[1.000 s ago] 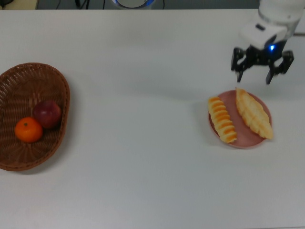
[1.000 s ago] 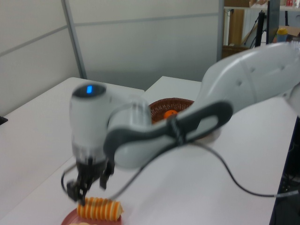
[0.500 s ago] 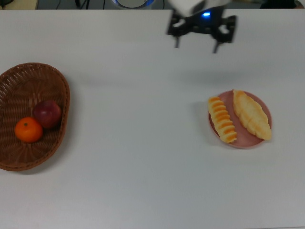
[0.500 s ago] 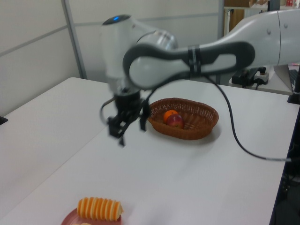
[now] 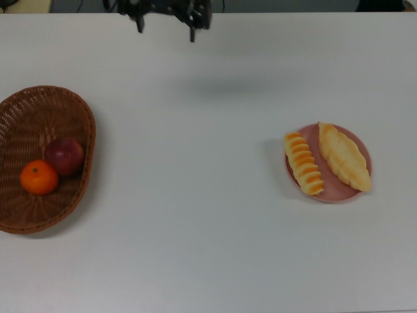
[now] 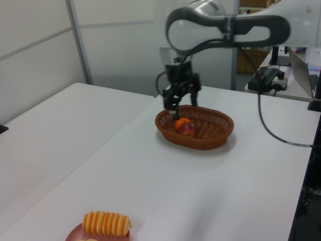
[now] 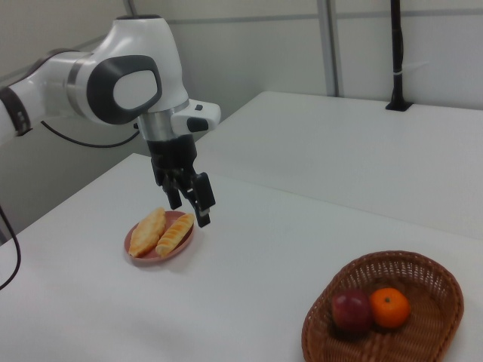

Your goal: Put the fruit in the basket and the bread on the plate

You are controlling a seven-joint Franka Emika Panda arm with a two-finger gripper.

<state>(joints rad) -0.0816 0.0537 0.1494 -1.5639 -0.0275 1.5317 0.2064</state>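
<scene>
Above the white table (image 5: 208,228), at the top view's upper edge, the gripper (image 5: 166,23) is seen with its fingers spread apart and nothing held between them. Well below it and toward the top view's left, the wicker basket (image 5: 78,114) is found resting on the table. Two pieces of fruit are contained in it: a dark red apple (image 5: 64,155) and an orange tangerine (image 5: 39,178), lying side by side and touching.

Well away from the gripper, toward the top view's lower right, the pink plate (image 5: 332,194) is set on the table. Two breads are laid on it side by side: a ridged loaf with orange stripes (image 5: 303,163) and a leaf-shaped braided pastry (image 5: 344,156).

From the right view, the gripper (image 7: 192,204) is seen hanging clear of the table, near the plate (image 7: 143,254), with the basket (image 7: 423,271) well apart toward the right view's lower right.

From the left view, the gripper (image 6: 175,111) appears just at the basket's (image 6: 215,140) far rim.
</scene>
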